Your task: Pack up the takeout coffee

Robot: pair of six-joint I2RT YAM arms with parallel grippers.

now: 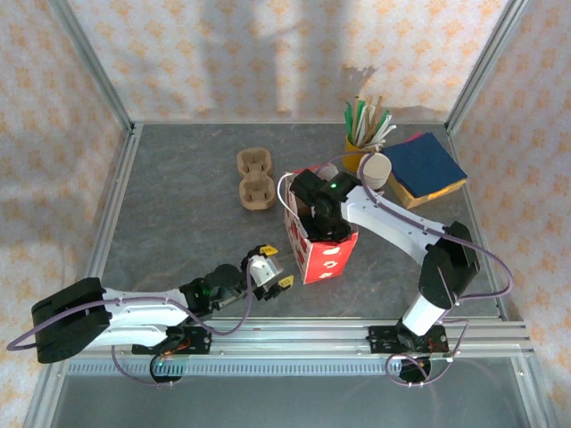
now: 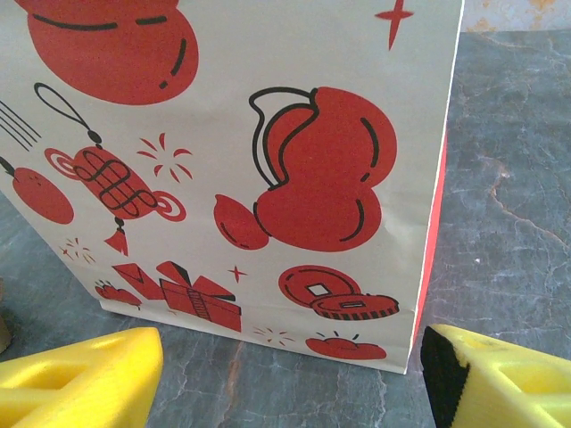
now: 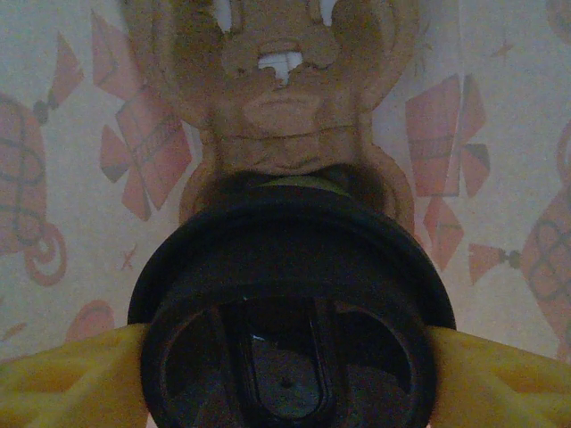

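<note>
Both arms wear white shells between black joint housings. The left arm (image 1: 134, 310) has a bulky black shoulder block; the right arm (image 1: 393, 218) shows a small green light (image 1: 333, 186) on its black wrist. Thin purple cables (image 1: 508, 276) loop along each arm. The left end effector (image 2: 285, 383) has blocky bright-yellow fingers (image 2: 76, 379) with moulded recesses, one faced in black; the right end effector (image 3: 285, 374) has yellow fingers (image 3: 500, 379) too.

You have bag (image 1: 328, 257) mid-table; takeout coffee (image 3: 285, 294) inside it, between fingers of right gripper (image 3: 285, 379), pulp carrier (image 3: 285, 116) beyond. Left gripper (image 2: 290, 383) just front-left of bag. Second carrier (image 1: 254, 179) behind-left; stick cup (image 1: 354, 152) back-right.
</note>
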